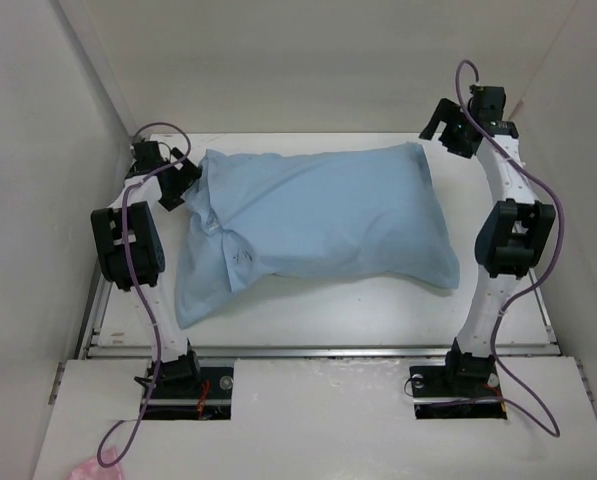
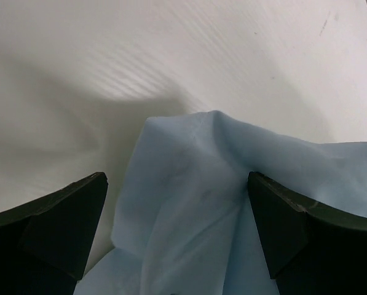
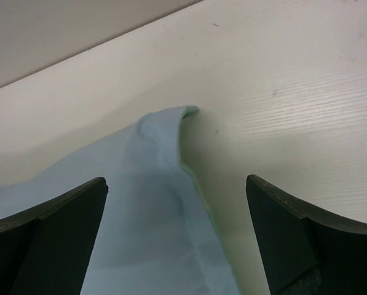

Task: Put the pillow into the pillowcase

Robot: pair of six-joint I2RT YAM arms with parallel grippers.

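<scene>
The light-blue pillowcase [image 1: 318, 215] lies across the middle of the white table [image 1: 378, 310], plump along its right and middle, with a limp, wrinkled end hanging toward the front left. No white pillow shows; it is hidden. My left gripper [image 1: 181, 185] hovers at the case's far-left corner, open; in the left wrist view the bunched blue cloth [image 2: 201, 209] lies below my left gripper [image 2: 177, 178], free of its fingers. My right gripper [image 1: 441, 128] is open at the far-right corner. In the right wrist view the case's pointed corner [image 3: 165, 132] lies under my right gripper [image 3: 176, 180], ungripped.
White walls close in the table on the left [image 1: 38, 200], back and right. A metal rail [image 1: 318, 350] runs along the table's front edge, just ahead of the arm bases. A pink scrap [image 1: 86, 468] lies at the near left.
</scene>
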